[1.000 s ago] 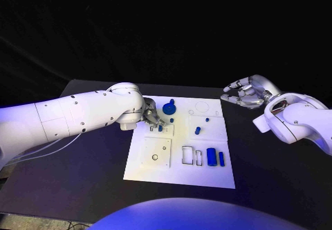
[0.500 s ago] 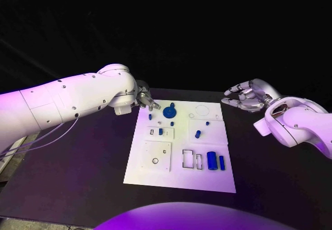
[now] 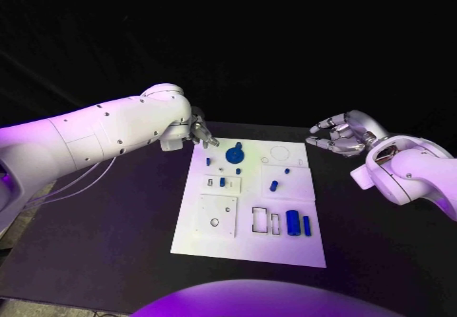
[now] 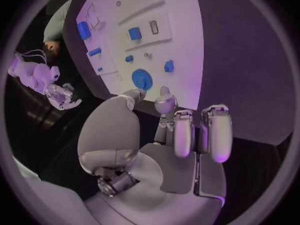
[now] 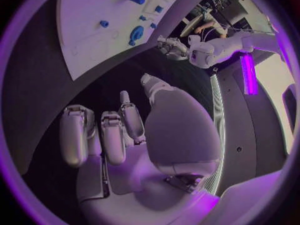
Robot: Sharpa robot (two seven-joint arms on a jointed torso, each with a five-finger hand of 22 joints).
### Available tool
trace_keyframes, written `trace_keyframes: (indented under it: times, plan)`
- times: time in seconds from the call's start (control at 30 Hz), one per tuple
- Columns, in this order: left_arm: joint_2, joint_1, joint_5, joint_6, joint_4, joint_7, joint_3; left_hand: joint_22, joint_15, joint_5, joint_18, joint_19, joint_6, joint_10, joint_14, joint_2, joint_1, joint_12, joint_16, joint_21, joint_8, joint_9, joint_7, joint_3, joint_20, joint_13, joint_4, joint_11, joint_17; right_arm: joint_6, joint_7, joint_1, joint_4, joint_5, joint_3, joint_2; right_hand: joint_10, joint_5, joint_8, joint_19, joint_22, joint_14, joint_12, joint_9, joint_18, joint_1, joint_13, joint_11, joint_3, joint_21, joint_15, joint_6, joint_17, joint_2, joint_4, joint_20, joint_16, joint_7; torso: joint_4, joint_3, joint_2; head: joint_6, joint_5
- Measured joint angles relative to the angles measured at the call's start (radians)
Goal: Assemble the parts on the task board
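The white task board (image 3: 249,246) lies in the middle of the black table. A blue round disc (image 3: 234,155) with a knob stands near its far left corner; small blue pegs (image 3: 222,181) dot the board's far half. Two longer blue blocks (image 3: 292,223) lie by the rectangular slots at its right. My left hand (image 3: 200,132) hovers above the table just past the far left corner, fingers nearly closed and holding nothing. In the left wrist view that hand (image 4: 181,135) is beside the disc (image 4: 142,78). My right hand (image 3: 338,137) hangs beyond the far right corner, loosely curled and empty.
A square inset plate (image 3: 217,214) with a small hole sits at the board's near left. Black table (image 3: 114,231) surrounds the board on all sides. In the right wrist view the board (image 5: 94,30) lies far from my right hand (image 5: 131,130).
My left hand has moved off the small pegs at the board's left and drawn back to the far left corner. The pegs stay in place. My right hand has held still.
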Motion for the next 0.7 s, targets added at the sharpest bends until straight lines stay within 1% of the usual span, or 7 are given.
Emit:
trace_keyframes:
  times: [0.2, 0.33, 0.43, 0.53, 0.7]
  plan:
    - [0.023, -0.009, -0.006, 0.025, -0.048, 0.003, -0.011, 0.0, 0.0, -0.002, 0.0, 0.0, 0.0, -0.004, 0.0, 0.0, 0.0, 0.0, 0.0, -0.004, -0.004, 0.0, 0.0, 0.0, 0.0, 0.0, 0.0, 0.004, 0.0, 0.0, 0.0, -0.001, 0.0, 0.0, 0.0, 0.001, 0.0, 0.0, 0.0, 0.0, 0.0, 0.0, 0.0, 0.0, 0.0, 0.0, 0.0, 0.0, 0.0, 0.0, 0.0, 0.0, 0.0, 0.0, 0.0, 0.0, 0.0, 0.0, -0.0009, -0.0007, 0.001, 0.0, 0.001]
    - [0.031, -0.012, -0.008, 0.035, -0.069, 0.006, -0.014, 0.0, 0.0, -0.007, 0.0, 0.0, 0.0, -0.004, 0.0, 0.0, 0.0, 0.0, 0.0, -0.004, -0.004, -0.001, 0.0, 0.0, 0.0, 0.0, 0.0, 0.004, 0.0, 0.0, 0.0, -0.001, -0.001, 0.0, 0.0, 0.001, 0.0, 0.0, 0.0, 0.0, 0.0, 0.0, 0.0, 0.0, 0.0, 0.0, 0.0, 0.0, 0.0, 0.0, 0.0, 0.0, 0.0, 0.0, 0.0, 0.0, 0.0, 0.0, -0.0012, -0.0008, 0.002, 0.0, 0.001]
    - [0.036, -0.012, -0.008, 0.042, -0.08, 0.008, -0.016, 0.0, 0.0, -0.012, 0.0, 0.0, 0.0, -0.003, 0.0, 0.003, 0.003, 0.0, 0.0, -0.004, -0.004, -0.002, 0.0, 0.0, 0.0, 0.0, 0.0, 0.003, 0.0, 0.0, 0.0, -0.001, -0.001, 0.0, 0.0, 0.002, 0.0, 0.0, 0.0, 0.0, 0.0, 0.0, 0.0, 0.0, 0.0, 0.0, 0.0, 0.0, 0.0, 0.0, 0.0, 0.0, 0.0, 0.0, 0.0, 0.0, 0.0, 0.0, -0.0013, -0.0001, 0.002, -0.002, 0.002]
    - [0.042, -0.013, -0.007, 0.05, -0.09, 0.009, -0.023, 0.0, 0.0, -0.012, 0.0, -0.003, 0.0, -0.003, 0.0, 0.004, 0.004, 0.0, 0.0, -0.004, -0.004, -0.002, 0.0, 0.0, 0.003, -0.001, 0.0, 0.003, 0.0, 0.0, 0.0, -0.002, -0.001, 0.0, 0.0, 0.004, 0.0, 0.0, 0.0, 0.0, 0.0, 0.0, 0.0, 0.0, 0.0, 0.0, 0.0, 0.0, 0.0, 0.0, 0.0, 0.0, 0.0, 0.0, 0.0, 0.0, 0.0, 0.0, -0.0013, -0.0001, 0.001, -0.005, 0.002]
    - [0.048, -0.021, -0.004, 0.065, -0.102, 0.013, -0.03, 0.0, 0.0, -0.012, 0.0, -0.003, 0.0, -0.003, 0.0, 0.004, 0.004, -0.004, 0.0, -0.004, -0.008, -0.002, 0.0, 0.0, 0.003, -0.002, 0.0, 0.003, 0.0, 0.0, 0.0, -0.002, -0.002, 0.0, 0.0, 0.005, 0.0, 0.0, 0.0, 0.0, 0.0, 0.0, 0.0, 0.0, 0.0, 0.0, 0.0, 0.0, 0.0, 0.0, 0.0, 0.0, 0.0, 0.0, 0.0, 0.0, 0.0, 0.0, -0.0011, 0.0002, 0.001, -0.006, 0.002]
